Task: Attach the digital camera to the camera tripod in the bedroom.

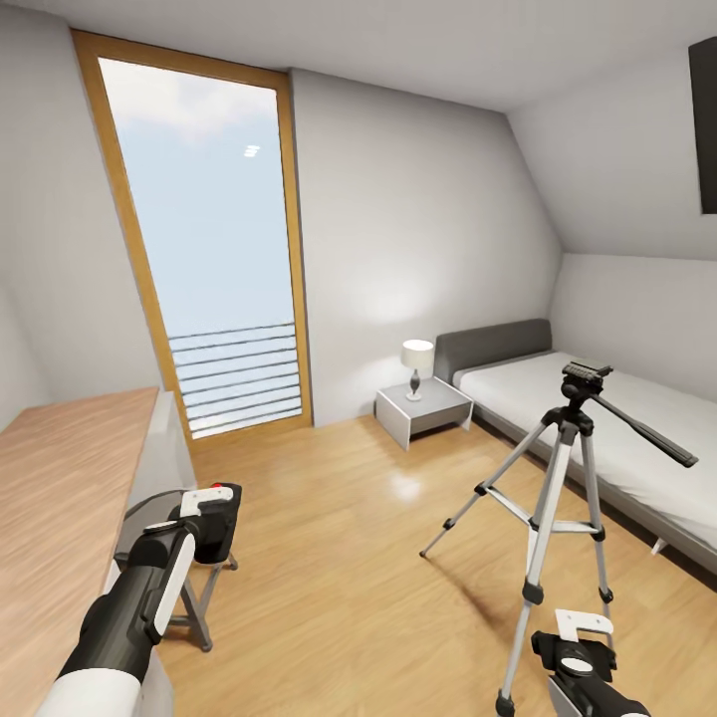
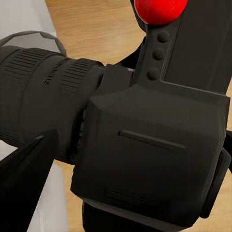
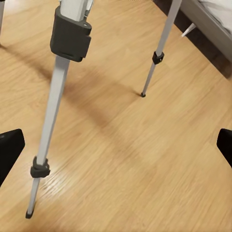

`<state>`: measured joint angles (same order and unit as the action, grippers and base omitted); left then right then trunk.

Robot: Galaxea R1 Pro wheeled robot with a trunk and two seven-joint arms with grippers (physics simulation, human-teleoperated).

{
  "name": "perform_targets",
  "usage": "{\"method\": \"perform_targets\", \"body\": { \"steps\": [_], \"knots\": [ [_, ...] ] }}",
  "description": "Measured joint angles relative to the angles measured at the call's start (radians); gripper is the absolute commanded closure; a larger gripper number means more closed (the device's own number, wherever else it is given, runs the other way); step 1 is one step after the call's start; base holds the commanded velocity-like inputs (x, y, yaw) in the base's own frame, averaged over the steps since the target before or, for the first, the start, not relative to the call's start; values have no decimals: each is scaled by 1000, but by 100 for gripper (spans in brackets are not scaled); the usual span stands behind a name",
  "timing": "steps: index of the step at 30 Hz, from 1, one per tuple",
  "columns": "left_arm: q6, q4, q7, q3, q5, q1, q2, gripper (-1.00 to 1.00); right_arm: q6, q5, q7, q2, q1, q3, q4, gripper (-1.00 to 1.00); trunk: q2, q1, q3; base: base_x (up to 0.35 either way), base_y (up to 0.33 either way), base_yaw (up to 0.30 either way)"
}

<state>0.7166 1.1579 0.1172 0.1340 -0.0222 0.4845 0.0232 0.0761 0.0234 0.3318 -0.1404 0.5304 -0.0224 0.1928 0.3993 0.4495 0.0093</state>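
In the head view the left tool (image 1: 211, 510) sits at the lower left of the frame, beside the wooden counter (image 1: 60, 478), pinching the digital camera (image 1: 217, 526); the left wrist view shows the camera's dark body (image 2: 150, 150), ribbed lens and red button close up between the tool's fingers. The camera tripod (image 1: 558, 498) stands on the light wood floor (image 1: 349, 558) at the right of the frame, just beside the low grey bed (image 1: 597, 418), its head bare and its long pan handle pointing right. The right tool (image 1: 583, 647) hangs at the lower right near the tripod's closest leg, spread wide, with silver legs (image 3: 53, 111) visible ahead of it.
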Motion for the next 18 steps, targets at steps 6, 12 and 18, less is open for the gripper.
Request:
{"method": "perform_targets", "body": {
  "steps": [6, 12, 18],
  "knots": [
    [1, -7, 0, 4, 0, 0, 2, 100, 1, 0, 0, 0, 0, 0, 0, -100, 0, 0, 0, 215, 0, 0],
    [1, -9, 0, 4, 0, 0, 4, 100, 1, 1, 1, 0, 0, 0, 0, -100, 0, 0, 0, 301, 0, 0],
    [0, -5, 0, 3, 0, 0, 4, 100, 1, 2, 0, 0, 0, 0, 0, -100, 0, 0, 0, 313, 0, 30]
  ]
}}
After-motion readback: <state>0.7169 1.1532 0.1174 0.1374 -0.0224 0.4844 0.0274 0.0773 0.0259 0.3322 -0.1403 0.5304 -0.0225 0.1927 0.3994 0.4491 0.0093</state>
